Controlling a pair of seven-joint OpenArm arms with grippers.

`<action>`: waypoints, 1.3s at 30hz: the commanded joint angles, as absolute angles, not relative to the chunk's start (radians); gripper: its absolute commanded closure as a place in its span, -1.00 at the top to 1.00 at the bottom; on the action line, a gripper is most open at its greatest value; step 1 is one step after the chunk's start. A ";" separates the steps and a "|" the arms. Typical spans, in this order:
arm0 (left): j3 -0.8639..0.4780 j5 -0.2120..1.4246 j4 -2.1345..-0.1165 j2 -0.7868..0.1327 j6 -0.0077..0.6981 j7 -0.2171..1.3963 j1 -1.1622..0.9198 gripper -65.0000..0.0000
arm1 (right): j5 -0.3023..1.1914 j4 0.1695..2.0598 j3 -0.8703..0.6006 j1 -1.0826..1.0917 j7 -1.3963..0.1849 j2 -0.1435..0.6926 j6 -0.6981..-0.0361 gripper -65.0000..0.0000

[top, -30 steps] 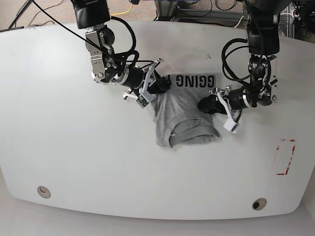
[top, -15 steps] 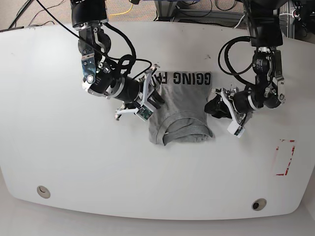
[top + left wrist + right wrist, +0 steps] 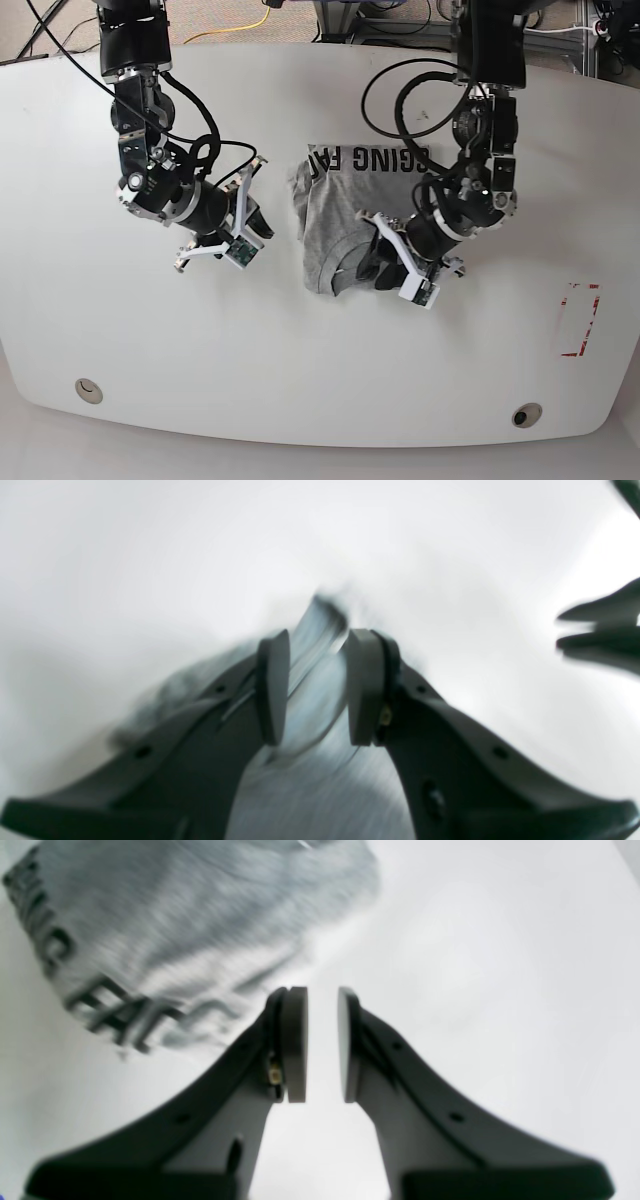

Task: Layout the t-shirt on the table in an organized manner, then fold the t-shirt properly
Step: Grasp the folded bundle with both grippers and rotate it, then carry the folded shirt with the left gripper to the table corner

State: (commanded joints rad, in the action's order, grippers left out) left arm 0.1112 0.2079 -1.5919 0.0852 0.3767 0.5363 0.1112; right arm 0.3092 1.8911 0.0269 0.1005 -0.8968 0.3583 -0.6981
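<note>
Since the earlier frame the right gripper (image 3: 320, 1045) has drawn away leftward from the one t-shirt (image 3: 345, 215), its jaws slightly parted and empty. The left gripper (image 3: 315, 690) has shifted in over the shirt's lower edge, its jaws parted and empty above the grey fabric. The shirt lies bunched mid-table (image 3: 300, 360), two grommet holes (image 3: 88, 388) near the front edge.
</note>
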 joint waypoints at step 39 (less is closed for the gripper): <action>-0.217 0.044 -1.319 -0.143 0.225 0.087 -0.154 -0.44 | 0.318 1.896 -0.186 -0.024 -0.897 0.394 -0.698 -0.71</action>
State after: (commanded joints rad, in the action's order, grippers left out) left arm -0.2171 0.0437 -1.3188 -0.1435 0.2248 0.0867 -0.1542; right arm 0.3184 1.8957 -0.1864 -0.0238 -0.8968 0.3936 -0.6981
